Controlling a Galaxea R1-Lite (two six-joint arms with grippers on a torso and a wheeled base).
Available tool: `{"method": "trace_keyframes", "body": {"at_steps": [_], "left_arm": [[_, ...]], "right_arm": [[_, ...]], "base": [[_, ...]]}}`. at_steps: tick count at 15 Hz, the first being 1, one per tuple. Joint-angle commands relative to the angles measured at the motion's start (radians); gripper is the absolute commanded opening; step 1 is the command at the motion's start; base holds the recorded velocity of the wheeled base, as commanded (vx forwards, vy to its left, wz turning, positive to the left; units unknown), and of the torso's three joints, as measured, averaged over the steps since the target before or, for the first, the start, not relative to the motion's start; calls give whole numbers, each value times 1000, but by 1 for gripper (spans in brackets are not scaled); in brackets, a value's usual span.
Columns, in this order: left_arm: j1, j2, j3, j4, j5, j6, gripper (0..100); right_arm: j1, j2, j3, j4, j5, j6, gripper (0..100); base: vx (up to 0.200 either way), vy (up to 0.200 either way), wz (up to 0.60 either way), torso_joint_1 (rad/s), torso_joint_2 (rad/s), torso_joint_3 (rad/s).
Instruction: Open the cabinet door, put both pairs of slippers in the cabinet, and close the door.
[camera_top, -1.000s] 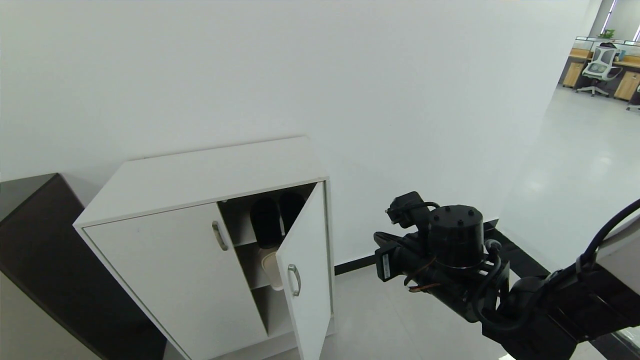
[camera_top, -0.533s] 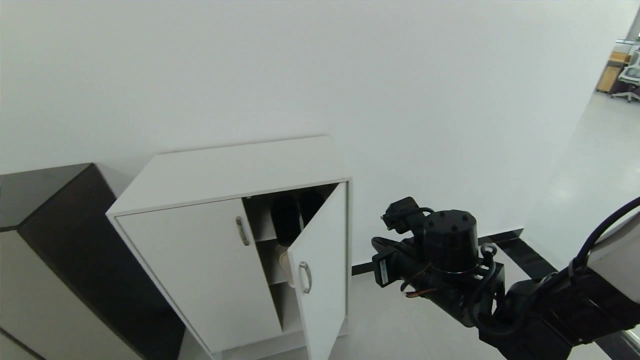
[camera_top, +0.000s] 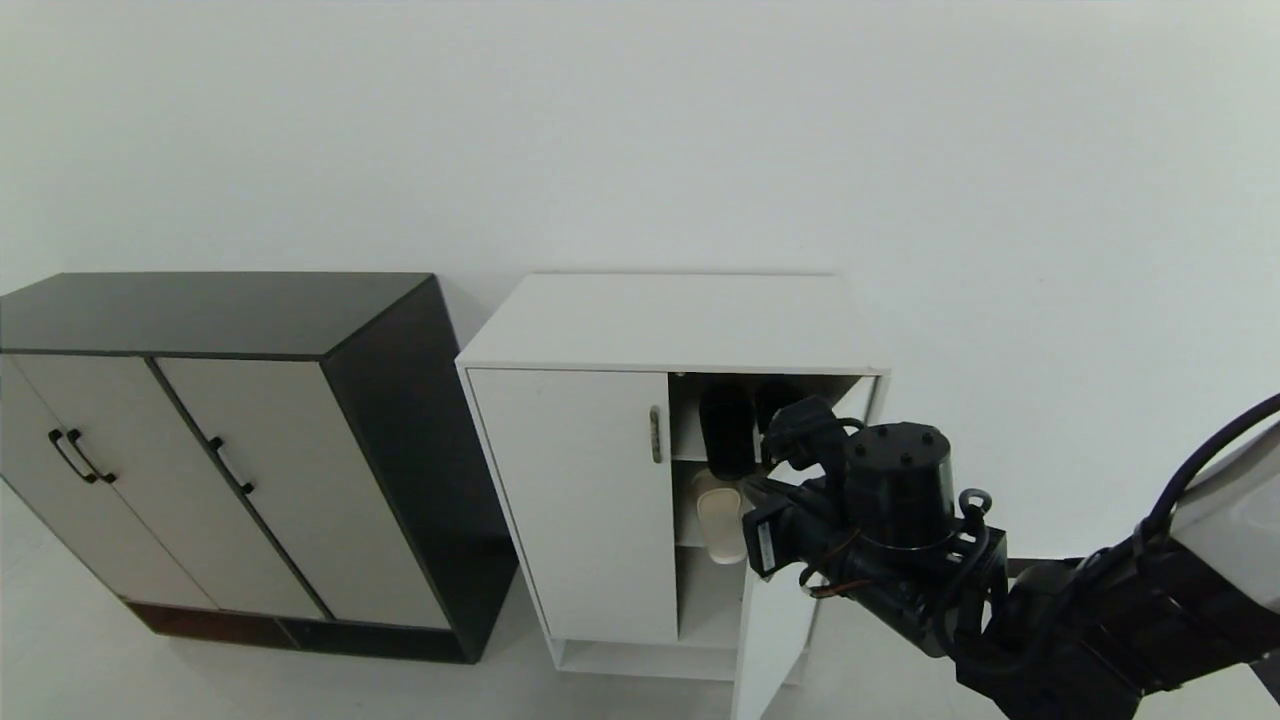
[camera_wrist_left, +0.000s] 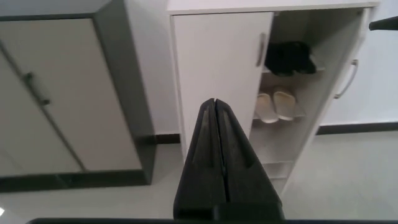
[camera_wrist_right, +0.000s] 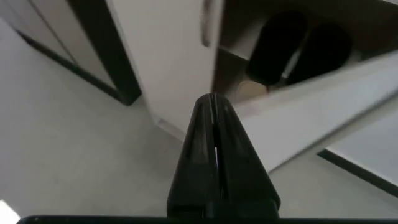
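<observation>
The white cabinet stands against the wall with its left door closed and its right door swung open. A black pair of slippers lies on the top shelf and a beige pair on the shelf below. My right arm hangs in front of the open side. In the right wrist view my right gripper is shut and empty, close to the black slippers and the open door. My left gripper is shut and empty, farther back, facing the cabinet's closed door.
A dark cabinet with three grey doors stands directly left of the white one. The wall runs behind both. Bare pale floor lies in front, and the open door sticks out into it.
The head camera has swung, so the whole picture has shifted right and the dark cabinet has come into view. The cabinet's right door is still open.
</observation>
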Motion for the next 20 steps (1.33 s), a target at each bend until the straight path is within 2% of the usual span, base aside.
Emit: {"method": "trace_keyframes", "body": {"at_steps": [1,5,7,8,14,20], "left_arm": [[-1,1,0,0,0,0,0],[-1,1,0,0,0,1,0],[-1,1,0,0,0,1,0],[-1,1,0,-2,0,1,0],[-1,3,0,0,-1,1,0],[-1,1,0,0,0,1,0]], "right_arm": [[-27,5,5,-4,-2,-16,0],[-126,-33,45,-84,12,-71,0],[-148,-93,111,-73,95,-89,0],[-151,-105,129,-56,109,-100,0],[-157,-110,218,-36,129,-103,0],[-156,-111,258,-35,130,-105,0]], "base": [[0,0,0,0,0,0],[0,0,0,0,0,0],[0,0,0,0,0,0],[0,0,0,0,0,0],[200,0,0,-1,3,2],[0,0,0,0,0,0]]}}
